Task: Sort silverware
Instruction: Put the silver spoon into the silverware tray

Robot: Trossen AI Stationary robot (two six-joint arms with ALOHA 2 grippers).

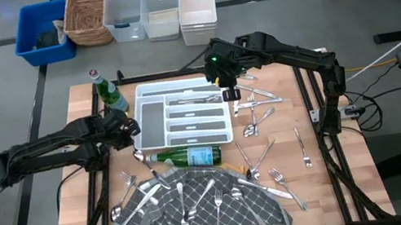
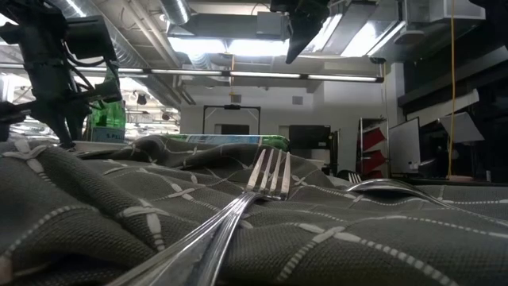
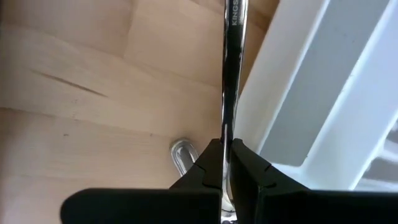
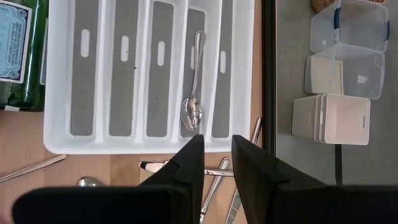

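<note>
Many pieces of silverware lie loose on the grey checked cloth and on the wood right of the white tray. One spoon lies in a tray compartment. My left gripper stands at the tray's left edge, shut on a slim silver piece; which kind it is does not show. My right gripper hangs high over the tray's right edge, open, with nothing between its fingers. In the low view a fork rests on the cloth in front. My left gripper pinches the slim silver handle between its two fingers, which come from above, slanting steeply down. The handle stands edge-on and runs on past the fingertips beside the tray wall. Its other end is hidden by the fingers, so whether it is lifted clear cannot be told.
A green bottle lies along the tray's near side and another stands at its far left corner. Plastic bins and a basket sit on the floor beyond the table. A rounded silver end lies on the wood by my left fingers.
</note>
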